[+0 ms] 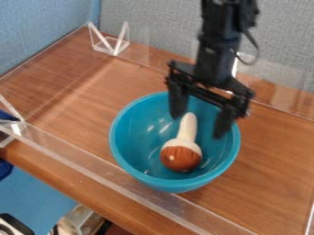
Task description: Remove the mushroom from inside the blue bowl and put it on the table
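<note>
table (73, 87): I see brown wood grain with low clear acrylic walls (123, 197) around it; the open wood to the left of the bowl is where I judge the mushroom should end up, and a careless release near a wall could leave it leaning there.
blue bowl (132, 147): It sits in the middle of the table, deep and glossy. My worry is that a finger catches the far rim or pushes on the inner wall, so the whole bowl slides or tips.
gripper (205, 110): It points down over the far half of the bowl, jaws spread wide, grasping nothing. The two dark fingers (179, 99) straddle the upper end of the stem, as far as I can tell from this angle.
mushroom (185, 147): It lies inside the bowl, reddish-brown cap toward the near wall, cream stem pointing away. The stem is smooth and round; if I close off-centre, I expect it to squirt out or roll down the curve.
</note>
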`<state>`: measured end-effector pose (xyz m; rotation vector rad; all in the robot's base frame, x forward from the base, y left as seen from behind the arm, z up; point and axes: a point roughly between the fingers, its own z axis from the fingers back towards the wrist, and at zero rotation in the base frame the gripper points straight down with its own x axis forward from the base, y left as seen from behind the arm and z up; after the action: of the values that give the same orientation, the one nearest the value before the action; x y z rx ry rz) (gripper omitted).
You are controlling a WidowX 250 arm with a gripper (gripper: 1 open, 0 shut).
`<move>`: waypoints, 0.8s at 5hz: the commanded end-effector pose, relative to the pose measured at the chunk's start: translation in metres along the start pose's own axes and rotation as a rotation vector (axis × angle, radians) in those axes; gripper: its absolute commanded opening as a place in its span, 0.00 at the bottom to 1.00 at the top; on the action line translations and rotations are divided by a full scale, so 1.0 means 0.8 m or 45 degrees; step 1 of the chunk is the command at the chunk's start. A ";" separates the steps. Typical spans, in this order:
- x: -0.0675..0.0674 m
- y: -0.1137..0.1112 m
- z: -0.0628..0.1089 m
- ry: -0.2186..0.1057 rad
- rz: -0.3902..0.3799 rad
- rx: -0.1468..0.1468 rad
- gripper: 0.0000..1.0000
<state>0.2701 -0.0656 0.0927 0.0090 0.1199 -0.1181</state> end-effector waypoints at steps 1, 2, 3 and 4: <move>-0.007 0.019 -0.005 -0.029 0.046 0.010 1.00; -0.013 0.039 -0.021 -0.020 0.099 0.004 1.00; -0.012 0.053 -0.036 -0.022 0.140 -0.013 1.00; 0.002 0.045 -0.039 -0.030 0.119 -0.016 1.00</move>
<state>0.2636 -0.0269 0.0507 0.0045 0.1443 -0.0167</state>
